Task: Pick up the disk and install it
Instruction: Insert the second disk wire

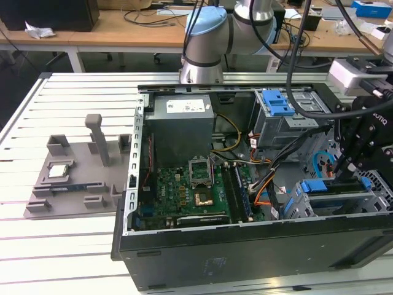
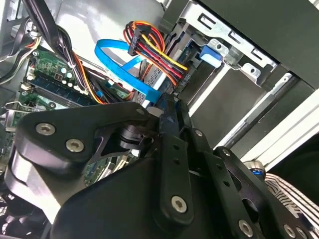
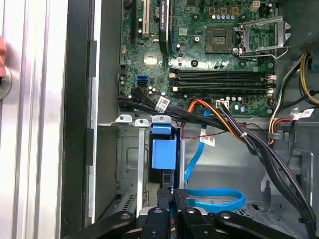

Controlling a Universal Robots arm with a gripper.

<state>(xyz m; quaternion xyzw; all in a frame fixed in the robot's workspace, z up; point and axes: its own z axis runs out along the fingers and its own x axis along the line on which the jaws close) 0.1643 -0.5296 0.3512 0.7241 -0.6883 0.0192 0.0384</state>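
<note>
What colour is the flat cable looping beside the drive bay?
Bright blue flat cable, shown best in the first wrist view, looping just above the gripper.

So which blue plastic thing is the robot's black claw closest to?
The blue plastic carrier in the drive cage by the black gripper. The other blue ribbed plastic latch sits farther back, atop the upper bay.

The tool (image 3: 172, 196) covers the disk's (image 3: 163, 154) near end; its label is hidden.

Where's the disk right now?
In the exterior view, the disk sits on edge in the drive cage at the case's right, directly below the tool.
</note>
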